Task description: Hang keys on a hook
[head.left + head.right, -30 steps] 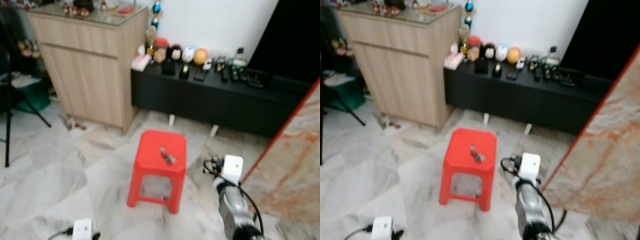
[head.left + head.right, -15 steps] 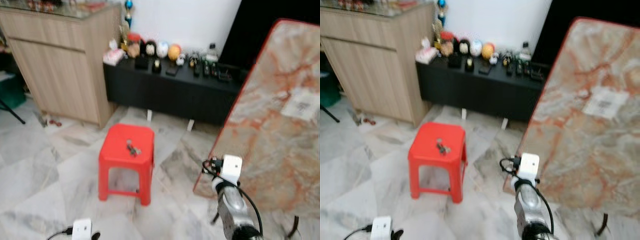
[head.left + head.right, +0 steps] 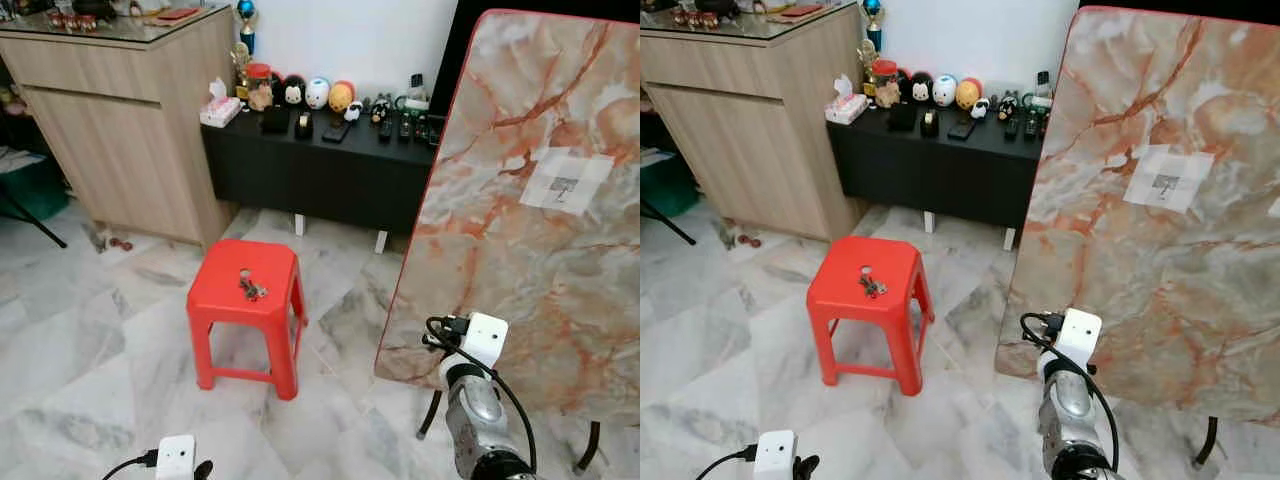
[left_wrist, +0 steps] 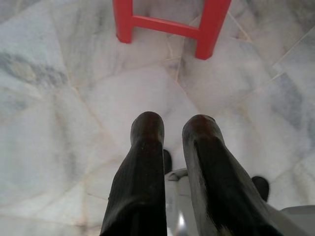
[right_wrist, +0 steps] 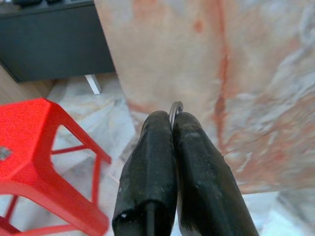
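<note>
**Keys wait on red stool as robot stands on marble floor**

Standing at the far left, a wooden cabinet [image 3: 130,120] meets a low black console [image 3: 320,165] lined with small figurines [image 3: 318,94] and a tissue box [image 3: 219,110]. Low at the left edge of the head view, the left gripper [image 4: 170,135] hangs over the pale marble floor [image 3: 80,370], its two black fingers [image 4: 145,162] a narrow gap apart and holding nothing. In front of the console, a red plastic stool [image 3: 245,310] carries a bunch of keys [image 3: 250,289] near the middle of its seat, well apart from both grippers. To the right, the right gripper [image 5: 172,120] points toward a large marble-patterned panel [image 3: 530,190] with a red edge, which leans upright on thin dark legs and bears a small white label [image 3: 563,183]. Its fingers are pressed together, with a thin metal ring [image 5: 175,107] showing at their tips.
</note>
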Available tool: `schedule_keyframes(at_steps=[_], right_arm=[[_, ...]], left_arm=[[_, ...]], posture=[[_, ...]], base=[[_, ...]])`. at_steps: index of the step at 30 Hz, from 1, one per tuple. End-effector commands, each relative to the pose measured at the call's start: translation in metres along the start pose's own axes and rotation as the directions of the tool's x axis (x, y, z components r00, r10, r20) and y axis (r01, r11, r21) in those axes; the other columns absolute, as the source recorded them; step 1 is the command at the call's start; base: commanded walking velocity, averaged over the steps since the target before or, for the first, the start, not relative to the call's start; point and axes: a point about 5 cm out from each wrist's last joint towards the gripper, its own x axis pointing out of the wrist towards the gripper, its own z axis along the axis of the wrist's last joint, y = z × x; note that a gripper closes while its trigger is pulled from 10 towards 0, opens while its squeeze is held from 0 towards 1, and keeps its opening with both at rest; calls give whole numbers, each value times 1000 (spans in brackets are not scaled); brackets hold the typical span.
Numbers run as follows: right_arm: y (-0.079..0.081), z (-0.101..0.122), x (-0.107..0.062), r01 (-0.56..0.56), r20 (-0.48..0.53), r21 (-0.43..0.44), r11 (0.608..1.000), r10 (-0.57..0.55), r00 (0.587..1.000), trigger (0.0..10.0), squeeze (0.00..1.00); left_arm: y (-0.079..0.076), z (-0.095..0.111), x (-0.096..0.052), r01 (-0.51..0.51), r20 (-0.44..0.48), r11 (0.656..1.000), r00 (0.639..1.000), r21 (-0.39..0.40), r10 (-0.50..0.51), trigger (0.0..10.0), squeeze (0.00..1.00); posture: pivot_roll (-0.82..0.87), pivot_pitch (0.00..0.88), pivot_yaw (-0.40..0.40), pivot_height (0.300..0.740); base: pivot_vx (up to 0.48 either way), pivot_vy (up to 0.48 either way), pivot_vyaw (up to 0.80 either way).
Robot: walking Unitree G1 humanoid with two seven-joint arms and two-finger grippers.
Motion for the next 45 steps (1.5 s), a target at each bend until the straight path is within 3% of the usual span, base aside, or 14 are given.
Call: schedule_keyframes(at_steps=[1,12,15,26,31,45], right_arm=[[2,10,5,6,37,27,1000,-7,999,10000,0],[-2,14,7,17,44,20,1000,-18,999,10000,0],[-1,18,9,18,49,61,998,-21,999,10000,0],[-3,36,16,21,105,56,998,-26,994,10000,0],[-5,43,18,33,128,70,997,-42,991,10000,0],[-5,44,19,30,129,61,998,-37,991,10000,0]], left_arm=[[2,-2,0,10,-21,1000,1000,23,-10,10000,0],[-2,0,1,15,-17,1000,1000,27,-14,10000,0],[-3,-2,0,14,-22,1000,1000,24,-13,10000,0],[-3,-11,-4,7,-38,1000,999,21,-6,10000,0],[-3,-10,-3,6,-36,1000,999,23,-5,10000,0],[-5,-8,-2,11,-31,1000,999,16,-11,10000,0]], posture=[[170,0,-44,740],[172,0,-56,740],[172,0,-63,740],[172,2,-74,740],[174,0,-74,740],[173,0,-76,740]], base=[[0,0,0],[0,-264,0],[0,0,0],[0,0,0],[0,-388,0],[0,-26,0]])
